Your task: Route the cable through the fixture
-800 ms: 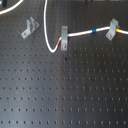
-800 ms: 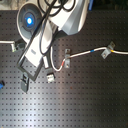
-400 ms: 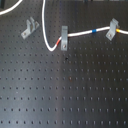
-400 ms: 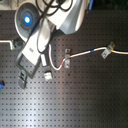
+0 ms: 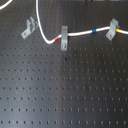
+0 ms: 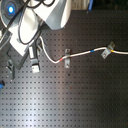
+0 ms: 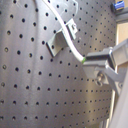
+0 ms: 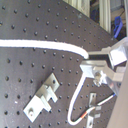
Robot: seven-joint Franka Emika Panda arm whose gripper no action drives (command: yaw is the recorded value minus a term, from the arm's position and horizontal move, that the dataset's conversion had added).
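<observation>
The white cable (image 5: pixel 80 34) runs through the upright middle clip (image 5: pixel 64 38) and the slim right clip (image 5: pixel 113 29). It carries red, blue and yellow-orange bands. Left of the middle clip it curves up and leaves the top of the first exterior view. The fixture (image 5: pixel 28 27), a broad slanted grey clip, stands just left of that rising stretch, apart from it. My gripper (image 7: pixel 89 61) is shut on the cable (image 7: pixel 70 40) close above the fixture (image 7: pixel 59 39). The fixture (image 8: pixel 42 97) also shows in the second wrist view. The arm covers the gripper in the second exterior view.
Everything sits on a black perforated board (image 5: pixel 65 90). The arm's white body (image 6: pixel 45 17) fills the second exterior view's upper left. A small dark object (image 6: pixel 10 66) lies at the second exterior view's left edge.
The arm has moved toward the second exterior view's left. The held stretch of cable has shifted closer to the fixture, still rising steeply.
</observation>
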